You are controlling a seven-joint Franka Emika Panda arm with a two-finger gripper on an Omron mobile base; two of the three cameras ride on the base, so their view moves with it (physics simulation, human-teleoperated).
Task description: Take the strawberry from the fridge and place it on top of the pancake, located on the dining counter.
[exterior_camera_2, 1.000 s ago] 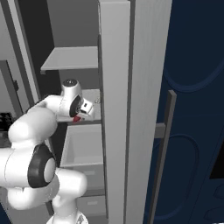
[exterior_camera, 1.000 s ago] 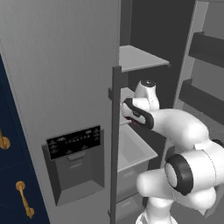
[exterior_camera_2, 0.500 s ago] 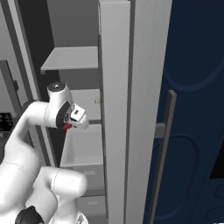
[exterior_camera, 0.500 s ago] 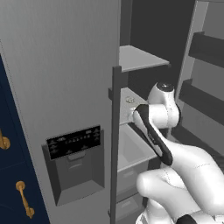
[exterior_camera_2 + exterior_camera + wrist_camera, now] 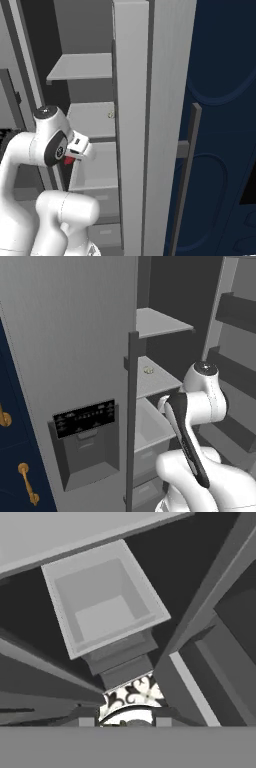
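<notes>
i have the fridge (image 5: 75, 356) standing open in front of me, its door with the dark dispenser panel (image 5: 86, 417) shut on my left and the grey inner shelves (image 5: 85, 67) and the pale open drawer (image 5: 102, 607) bared beyond it. the arm is folded up just outside the compartment, with the hand (image 5: 75, 152) tucked near the wrist in front of the drawer and turned downward, so its own camera looks down onto the drawer and a patch of patterned floor tile (image 5: 135, 693). the hand is clenched, and from the right base camera a small red spot sits right at the fingers, which i take to be the strawberry (image 5: 68, 160) pinched between them; it is too small for me to be certain. on the middle shelf a small pale item (image 5: 148, 370) lies by itself. by my judgement the picking part looks done and the berry is out of the shelves but close to the fridge. what is left is the bigger half: back the base away, drive to the dining bench, find the pancake stack and set the berry on top.
</notes>
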